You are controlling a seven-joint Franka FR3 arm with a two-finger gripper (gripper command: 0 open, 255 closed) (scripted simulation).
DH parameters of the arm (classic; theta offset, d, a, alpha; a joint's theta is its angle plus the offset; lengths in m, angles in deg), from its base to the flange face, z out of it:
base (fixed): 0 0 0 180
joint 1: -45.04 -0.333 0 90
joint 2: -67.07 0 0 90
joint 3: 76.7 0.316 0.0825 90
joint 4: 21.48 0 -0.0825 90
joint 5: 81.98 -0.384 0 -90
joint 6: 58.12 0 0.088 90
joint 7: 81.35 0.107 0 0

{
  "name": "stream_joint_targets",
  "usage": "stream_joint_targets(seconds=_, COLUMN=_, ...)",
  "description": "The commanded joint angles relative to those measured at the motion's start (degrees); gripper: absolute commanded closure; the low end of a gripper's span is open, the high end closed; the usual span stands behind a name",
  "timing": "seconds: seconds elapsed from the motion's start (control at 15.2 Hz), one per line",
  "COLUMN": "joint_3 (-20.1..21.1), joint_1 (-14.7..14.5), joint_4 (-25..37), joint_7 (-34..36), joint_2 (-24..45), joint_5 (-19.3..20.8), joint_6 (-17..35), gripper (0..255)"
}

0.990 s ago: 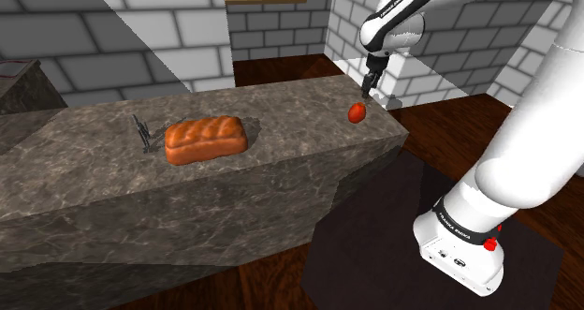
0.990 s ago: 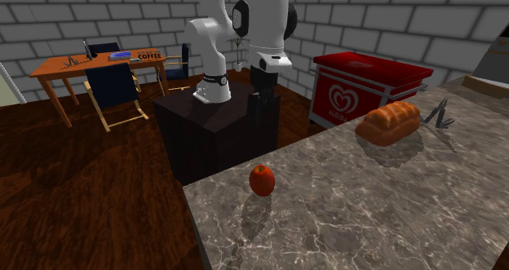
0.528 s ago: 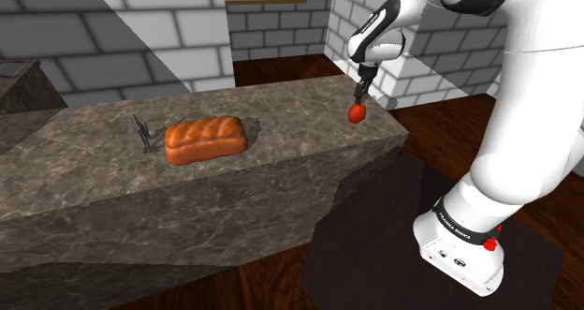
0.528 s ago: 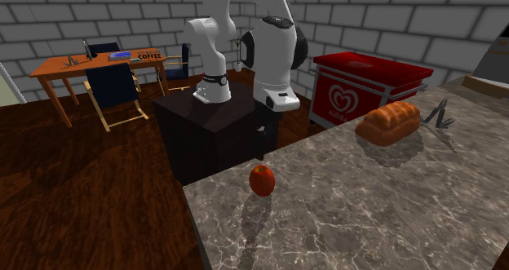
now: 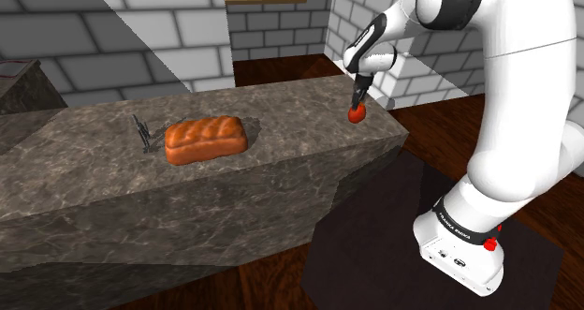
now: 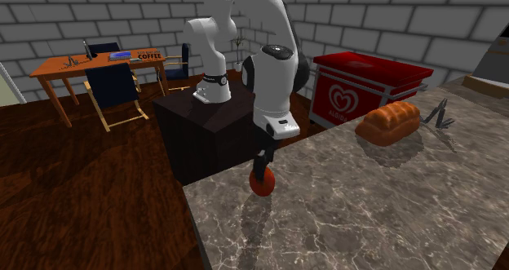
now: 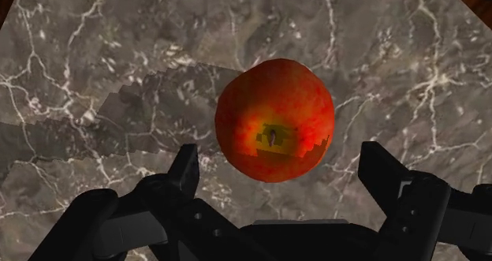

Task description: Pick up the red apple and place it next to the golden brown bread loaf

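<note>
The white arm has rounded tubular links and dark grey joints. A black lettered band and small red button mark its base; its blocky two-finger gripper is all black.

The gripper is lower than a second ago. Then it hung clear above the red apple; now its tips reach down around the apple's top, the fingers apart on either side. The white forearm has swung in over the marble counter's corner.
</note>
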Motion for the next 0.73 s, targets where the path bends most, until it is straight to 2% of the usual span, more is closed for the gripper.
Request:
stream_joint_targets(seconds=0.0, joint_3=0.5, joint_1=0.4, joint_4=0.5, joint_7=-0.2, joint_2=1.5, joint_5=-0.5, joint_6=1.1, gripper=0)
stream_joint_targets(seconds=0.59, joint_3=0.6, joint_1=0.5, joint_4=0.5, joint_7=-0.3, joint_2=1.9, joint_5=-0.6, joint_6=1.3, gripper=0)
stream_joint_targets(seconds=0.66, joint_3=0.6, joint_1=0.5, joint_4=0.5, joint_7=-0.3, joint_2=1.9, joint_5=-0.6, joint_6=1.3, gripper=255)
